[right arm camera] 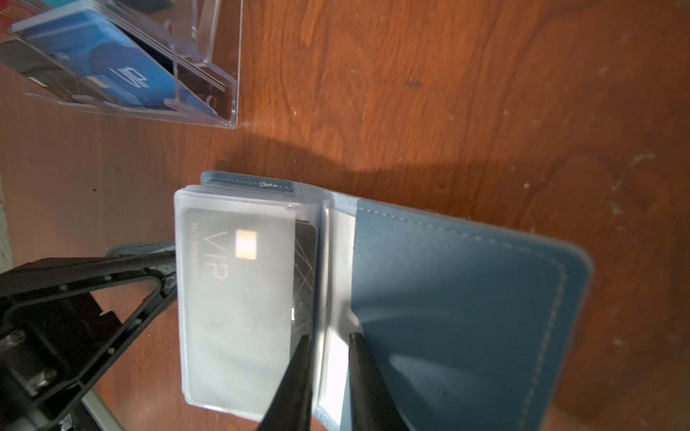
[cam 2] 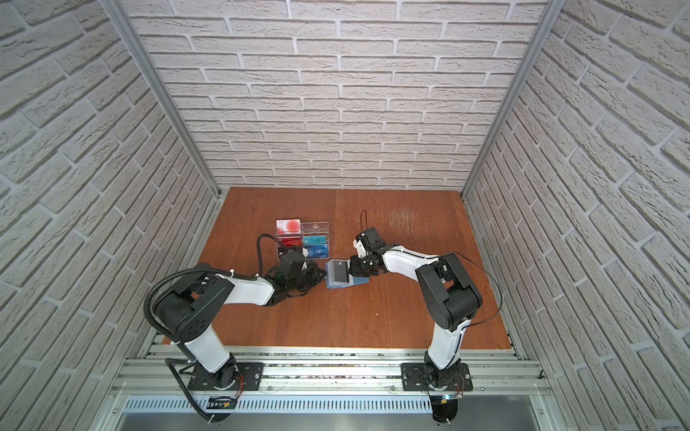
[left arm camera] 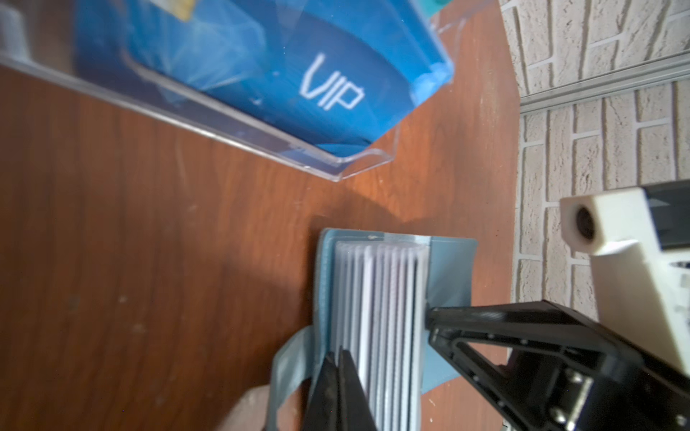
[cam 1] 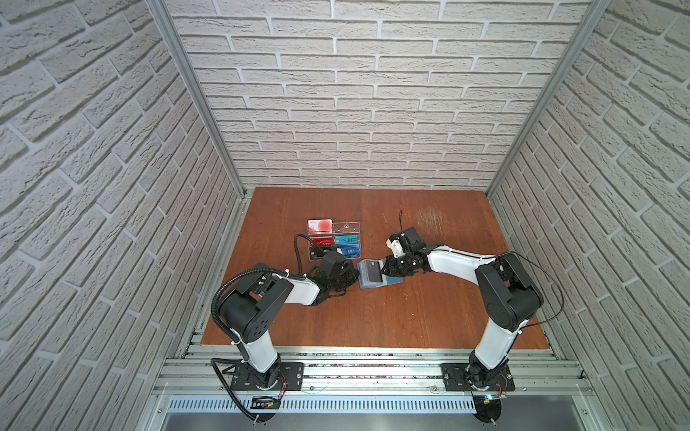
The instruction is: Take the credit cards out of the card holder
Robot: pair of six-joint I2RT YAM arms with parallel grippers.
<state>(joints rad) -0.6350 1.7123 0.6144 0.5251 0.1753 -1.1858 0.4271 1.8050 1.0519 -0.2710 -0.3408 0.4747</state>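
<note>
The slate-blue card holder (cam 1: 392, 282) (cam 2: 359, 282) lies open like a book in mid-table, its clear sleeves fanned up in the left wrist view (left arm camera: 381, 298). On top, a frosted sleeve holds a dark VIP credit card (right arm camera: 242, 283) (cam 1: 369, 271), and one black end of the card pokes out toward the spine. My left gripper (left arm camera: 339, 354) (cam 1: 357, 278) is shut on the holder's outer edge, beside the strap tab (left arm camera: 287, 358). My right gripper (right arm camera: 328, 336) (cam 1: 384, 269) hangs over the spine with its fingers slightly apart. One fingertip is at the card's exposed end, the other at the edge of the open cover (right arm camera: 466, 298).
A clear acrylic rack (cam 1: 334, 240) (cam 2: 303, 239) with red, teal and blue cards stands just behind my left wrist, its near corner (left arm camera: 336, 168) close to the holder. A white card with a red circle (cam 1: 320, 226) stands at its back. Bare wood lies to the right and front.
</note>
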